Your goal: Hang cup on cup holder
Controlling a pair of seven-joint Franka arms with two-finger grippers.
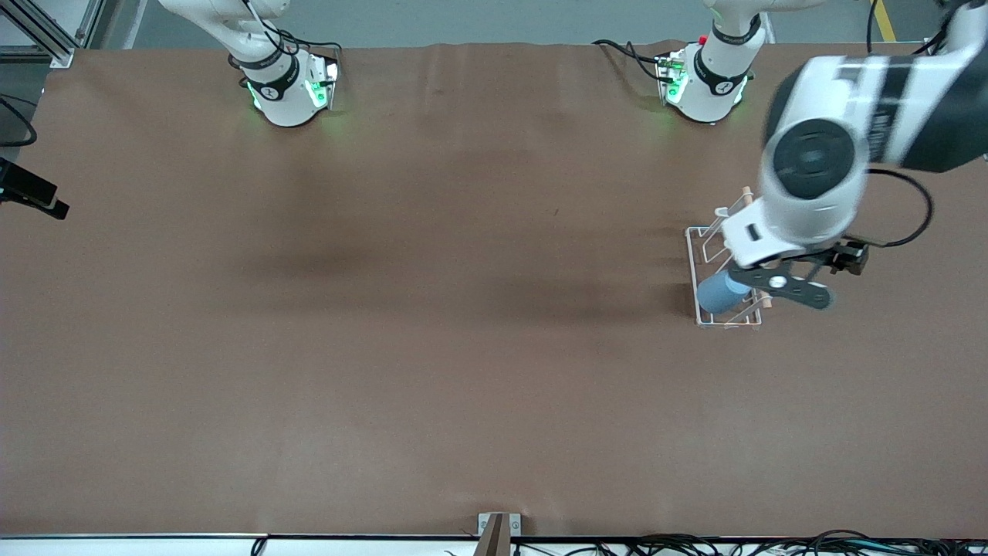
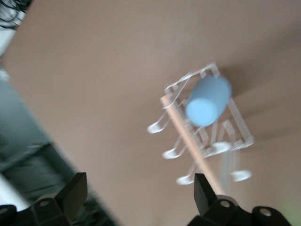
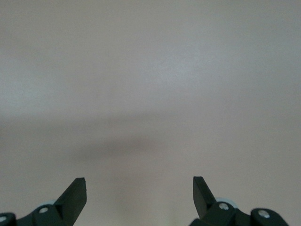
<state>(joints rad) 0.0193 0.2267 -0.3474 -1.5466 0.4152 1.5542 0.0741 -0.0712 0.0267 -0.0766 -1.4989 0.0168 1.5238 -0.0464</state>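
Light-blue cup point(image 2: 208, 101) hung inverted on a prong of the white wire cup holder point(image 2: 237, 123) at the left arm's table end; left gripper point(image 2: 138, 192) above it, jaws wide, empty, apparently released; right gripper point(image 3: 139, 190) waiting, jaws wide, empty.

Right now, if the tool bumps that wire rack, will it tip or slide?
Probably slide, not tip: the cup holder is thin white wire, so likely light, on a broad rectangular base. The cup sits on a prong and could shake loose. The left tool is open above it.
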